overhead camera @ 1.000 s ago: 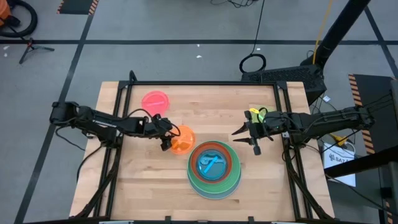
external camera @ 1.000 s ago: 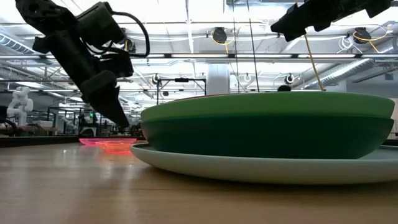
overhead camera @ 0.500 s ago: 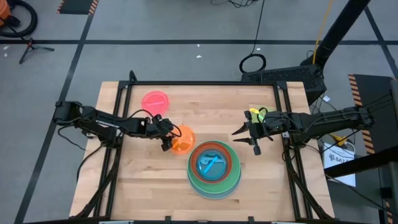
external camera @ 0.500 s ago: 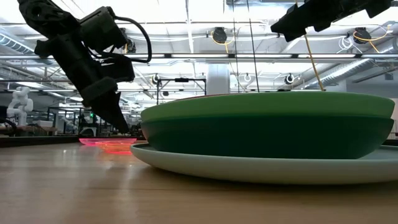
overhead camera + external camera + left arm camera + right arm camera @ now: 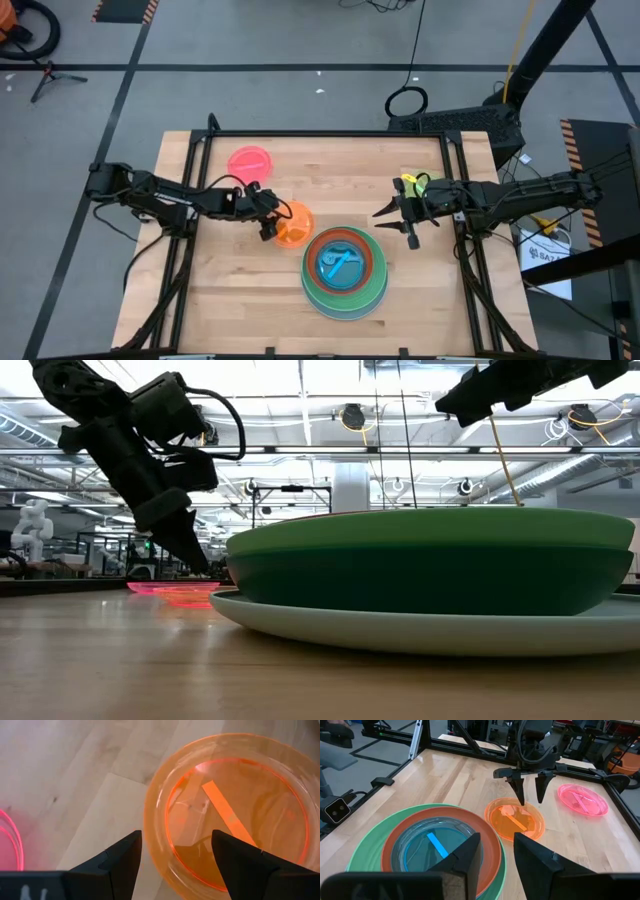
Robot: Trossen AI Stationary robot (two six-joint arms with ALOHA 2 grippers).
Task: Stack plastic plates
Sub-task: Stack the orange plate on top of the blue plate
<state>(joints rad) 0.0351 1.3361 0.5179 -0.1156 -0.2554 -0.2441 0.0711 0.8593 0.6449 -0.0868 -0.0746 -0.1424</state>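
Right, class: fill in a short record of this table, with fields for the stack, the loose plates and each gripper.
stack: round plastic plates, green ones at the bottom, red-orange above, cyan small plate on top
loose plates: translucent orange small plate; translucent pink small plate, apart; yellow-green plate, partly under the right arm
left gripper: open, over the orange plate's rim
right gripper: open, empty, waiting right of the stack

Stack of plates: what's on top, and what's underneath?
A cyan plate sits on top, inside the red-orange plate. Green rims and a pale bottom plate show below; anything else between is covered.
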